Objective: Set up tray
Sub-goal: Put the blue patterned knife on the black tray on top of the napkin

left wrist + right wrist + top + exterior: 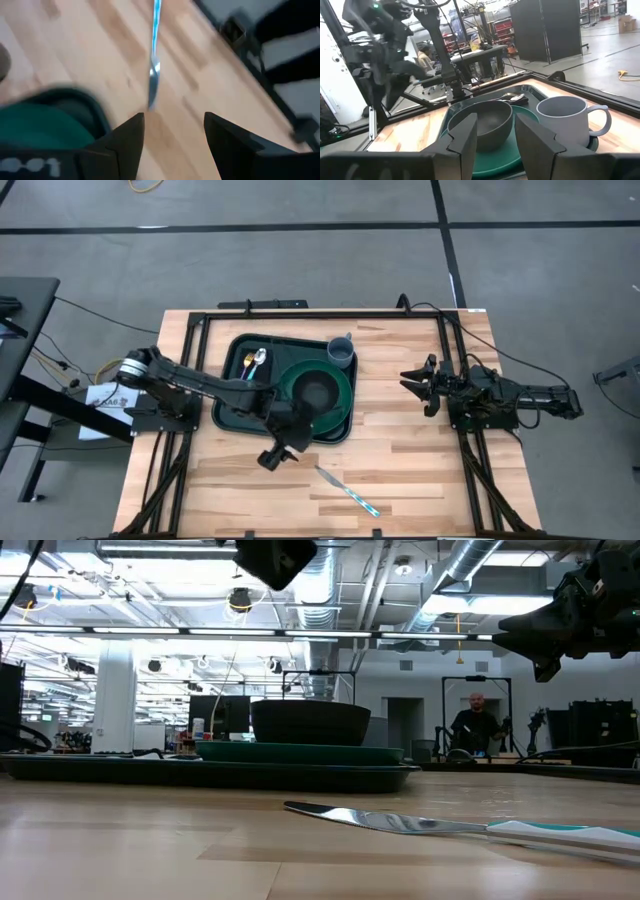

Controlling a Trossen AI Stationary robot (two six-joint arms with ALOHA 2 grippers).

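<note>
The dark green tray (232, 395) lies on the wooden table. It carries a round green plate (345, 395) with a dark bowl (316, 390), a grey mug (341, 350), and a spoon and fork (255, 363). A knife with a light blue handle (348, 492) lies flat on the table, nearer than the tray. My left gripper (283, 452) hovers open over the table just off the tray's near edge. In the left wrist view the knife (154, 75) lies beyond its fingers (173, 117). My right gripper (420, 380) waits open to the right of the tray, facing the bowl (485, 120) and mug (567, 120).
A black frame (300, 315) runs along the table's far and side edges. Bare wood (420, 470) stretches near and right of the tray. In the low view the knife (400, 823) lies in front of the tray (200, 772), and a person (476, 725) shows far behind the table.
</note>
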